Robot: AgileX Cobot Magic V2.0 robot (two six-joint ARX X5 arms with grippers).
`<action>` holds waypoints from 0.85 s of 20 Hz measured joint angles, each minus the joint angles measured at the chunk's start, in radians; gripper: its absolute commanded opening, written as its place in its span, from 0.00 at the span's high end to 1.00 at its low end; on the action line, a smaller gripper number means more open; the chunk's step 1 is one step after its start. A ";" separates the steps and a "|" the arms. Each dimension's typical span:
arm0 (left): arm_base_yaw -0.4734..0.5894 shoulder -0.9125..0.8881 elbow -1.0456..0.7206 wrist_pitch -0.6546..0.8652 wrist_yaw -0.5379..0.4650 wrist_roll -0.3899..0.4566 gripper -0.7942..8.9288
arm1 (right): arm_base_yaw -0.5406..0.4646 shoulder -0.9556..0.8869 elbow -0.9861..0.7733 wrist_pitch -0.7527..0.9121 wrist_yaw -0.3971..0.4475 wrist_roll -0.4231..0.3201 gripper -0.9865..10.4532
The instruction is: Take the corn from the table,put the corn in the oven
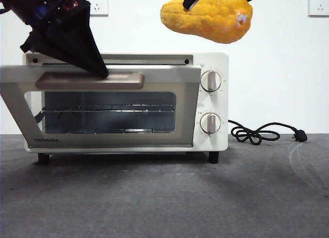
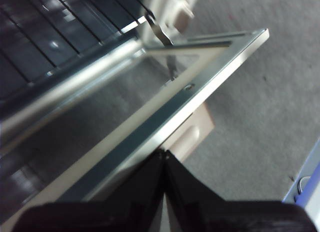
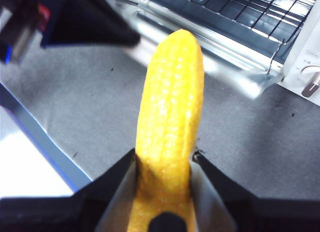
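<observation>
While the oven stands on the dark grey table with its glass door part-way open, both arms are at work above it. The left gripper comes in from the upper left of the front view as a big dark wedge, and its tip rests on the beige bar handle at the top edge of the door. In the left wrist view its two black jaws are pressed together with no gap between them, their tip lying against the metal frame of the door, with the handle just beyond and the wire rack of the oven's inside showing past the frame.

Gripped by the right gripper, the corn hangs high in the air, above the oven's top and over its knob side, well clear of the table. The right wrist view shows the jaws closed on the cob from both sides near one end, the rest pointing away toward the open door and the rack. The cob's pale stub end faces right in the front view.

Two round knobs sit on the oven's right panel, and a black cord lies coiled on the table beside it.
</observation>
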 measured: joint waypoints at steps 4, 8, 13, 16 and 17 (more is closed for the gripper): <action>-0.037 -0.069 -0.005 -0.002 -0.061 -0.038 0.92 | 0.000 0.000 0.000 0.000 0.000 -0.002 0.92; -0.089 -0.199 -0.005 -0.021 -0.109 -0.069 0.92 | 0.000 0.000 0.000 0.000 -0.003 -0.003 0.92; -0.124 -0.364 -0.006 -0.131 -0.238 -0.079 0.92 | 0.000 0.000 0.000 0.045 -0.042 -0.011 0.92; -0.124 -0.471 -0.006 -0.159 -0.291 -0.084 0.92 | 0.000 0.000 0.000 0.101 -0.061 -0.028 0.92; -0.124 -0.513 -0.006 -0.160 -0.292 -0.088 0.92 | 0.000 0.000 0.000 0.119 -0.064 -0.034 0.92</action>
